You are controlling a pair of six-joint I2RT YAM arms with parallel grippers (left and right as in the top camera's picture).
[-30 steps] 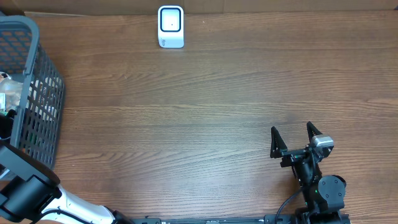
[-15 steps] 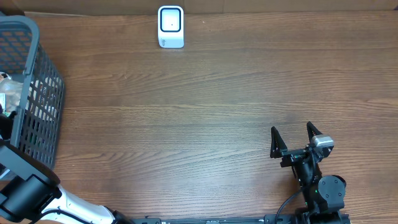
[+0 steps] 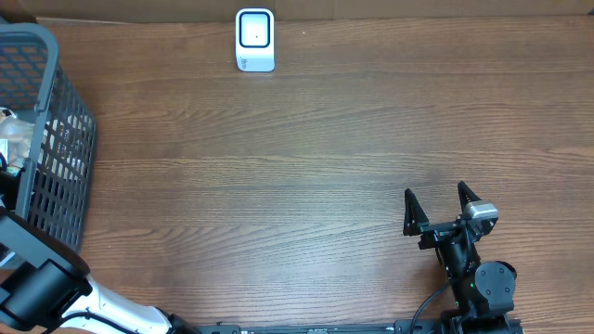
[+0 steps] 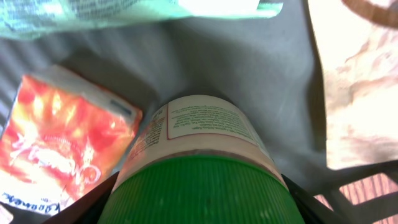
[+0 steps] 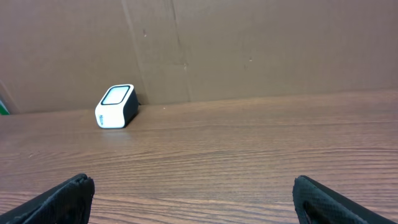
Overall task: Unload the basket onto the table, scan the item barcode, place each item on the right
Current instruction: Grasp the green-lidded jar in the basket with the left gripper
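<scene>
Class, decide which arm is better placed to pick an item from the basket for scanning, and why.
Left. The left gripper is inside the basket, its fingers flanking the green-capped bottle. The right gripper stands open above the table, far from the basket.

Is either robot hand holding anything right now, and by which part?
The right hand is open and empty. The left hand straddles the green cap of a white bottle; whether it grips cannot be told.

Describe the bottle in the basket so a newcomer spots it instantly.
Find the gray mesh basket at the left of the table. Inside, between a red-orange packet and a pale crinkled bag, sits the bottle. It alone is a white cylinder with a ribbed green cap.
</scene>
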